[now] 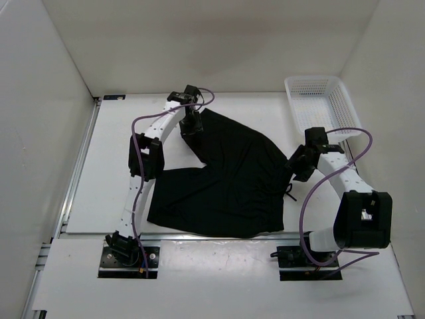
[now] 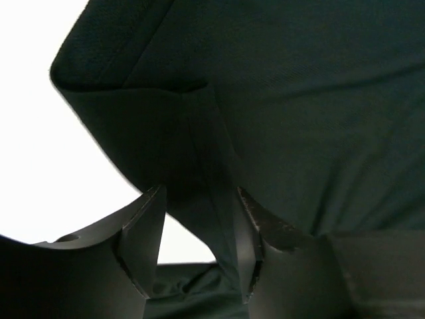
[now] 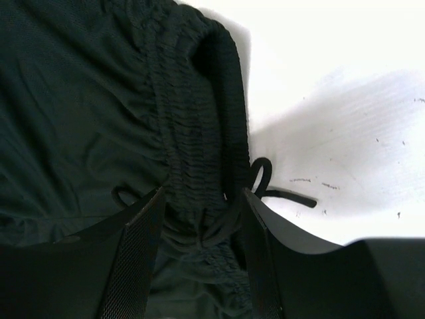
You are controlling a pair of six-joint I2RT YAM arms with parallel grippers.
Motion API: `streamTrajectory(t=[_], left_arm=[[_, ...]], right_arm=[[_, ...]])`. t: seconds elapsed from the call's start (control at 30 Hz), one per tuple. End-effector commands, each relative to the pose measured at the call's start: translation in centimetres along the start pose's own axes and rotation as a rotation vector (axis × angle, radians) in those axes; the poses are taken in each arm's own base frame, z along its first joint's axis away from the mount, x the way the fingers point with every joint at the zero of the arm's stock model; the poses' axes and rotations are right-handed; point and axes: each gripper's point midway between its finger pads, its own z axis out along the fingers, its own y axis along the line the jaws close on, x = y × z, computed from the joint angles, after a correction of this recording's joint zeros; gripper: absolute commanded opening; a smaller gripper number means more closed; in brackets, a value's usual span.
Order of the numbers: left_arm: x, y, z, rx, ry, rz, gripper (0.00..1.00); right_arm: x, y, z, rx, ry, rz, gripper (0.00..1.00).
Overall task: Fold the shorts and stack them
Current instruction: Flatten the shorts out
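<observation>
Here, the pair of plain black soft fabric shorts (image 1: 226,179) is spread loosely on the flat white table (image 1: 106,166), rumpled, with one leg reaching toward the far left; the white plastic mesh basket (image 1: 312,80) stands apart at the far right. The left end effector (image 1: 192,125) is set astride a leg hem (image 2: 133,86); its fingers stand half apart and a sliver of table is seen beside one of them, so the cloth is judged not yet clenched. The right end effector (image 1: 297,163) is placed over the gathered elastic waistband (image 3: 192,119), beside the thin black drawstring (image 3: 279,195); the band fills the gap, yet whether it is pinched cannot be told. For a clean fold, both layers should be taken deep between the fingers before any lift; the two held points should be raised together and carried evenly, so that the fabric is laid flat; the drawstring is best kept from being snagged.
</observation>
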Motion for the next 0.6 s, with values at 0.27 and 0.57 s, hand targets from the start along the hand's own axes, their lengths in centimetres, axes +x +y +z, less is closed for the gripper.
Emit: streamTrajectory(t=[0.27,0.57], left_arm=[[-0.6,-0.5,1.0,-0.011,-0.028,-0.03,0.11],[1.9,3.6,-5.0,-0.15,-0.063,-0.058,0.11]], right_arm=[[-1.0,0.6,-0.3,-0.034,-0.019,-0.015,0.53],[-0.4,0.8,-0.7,-0.062,-0.009,-0.025,0.52]])
